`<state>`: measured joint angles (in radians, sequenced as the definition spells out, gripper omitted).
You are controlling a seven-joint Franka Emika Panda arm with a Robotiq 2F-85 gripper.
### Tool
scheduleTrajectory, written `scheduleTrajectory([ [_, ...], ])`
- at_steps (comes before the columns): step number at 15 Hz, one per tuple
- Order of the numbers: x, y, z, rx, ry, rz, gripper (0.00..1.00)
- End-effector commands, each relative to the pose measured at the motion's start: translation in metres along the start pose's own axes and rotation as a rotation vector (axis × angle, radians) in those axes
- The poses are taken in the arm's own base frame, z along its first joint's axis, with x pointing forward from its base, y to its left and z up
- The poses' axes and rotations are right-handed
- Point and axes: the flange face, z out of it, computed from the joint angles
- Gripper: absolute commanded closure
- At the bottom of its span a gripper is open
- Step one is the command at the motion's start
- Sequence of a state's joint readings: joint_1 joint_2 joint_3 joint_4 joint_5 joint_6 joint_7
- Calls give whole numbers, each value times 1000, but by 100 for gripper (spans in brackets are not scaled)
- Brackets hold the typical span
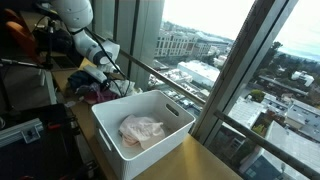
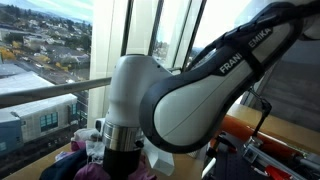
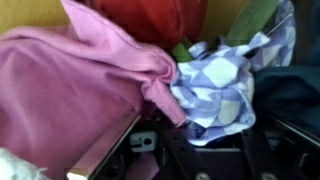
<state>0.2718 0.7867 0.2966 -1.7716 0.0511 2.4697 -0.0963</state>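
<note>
White bin (image 1: pixel 170 135) was seen at near end of desk (image 1: pixel 200 160), by window-side edge; pale cloth (image 1: pixel 141 130) was laid inside. Clothes pile (image 1: pixel 100 92) was heaped toward far end of desk, apart from bin. Gripper (image 1: pixel 110 68) was down in pile; whether clenched or released could not be told. In wrist view, pink cloth (image 3: pixel 60 90) and checkered cloth (image 3: pixel 225 85) were shown touching, red cloth (image 3: pixel 150 15) beyond.

Soft matt pink cloth (image 3: pixel 70 85), checked fabric (image 3: pixel 225 80), glossy white plastic bin (image 1: pixel 140 125)
</note>
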Motion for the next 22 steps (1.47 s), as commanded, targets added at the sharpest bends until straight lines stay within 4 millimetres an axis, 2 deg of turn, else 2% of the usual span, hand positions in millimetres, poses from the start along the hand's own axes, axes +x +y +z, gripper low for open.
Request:
scheduleTrajectory([
  [1,-25,46,-12,-13,-20,81,92],
  [2,-31,58,-18,-18,-18,106,99],
  [3,-42,73,-31,-19,-15,136,99],
  [4,-50,86,-42,-20,-8,164,95],
  [8,-85,142,-98,-25,37,275,95],
  [11,-109,169,-141,-27,72,318,95],
  [13,-120,172,-170,-19,88,318,95],
  [14,-125,167,-188,-4,97,307,95],
  [19,-136,116,-282,-4,218,219,95],
  [22,-149,105,-353,-24,324,204,95],
])
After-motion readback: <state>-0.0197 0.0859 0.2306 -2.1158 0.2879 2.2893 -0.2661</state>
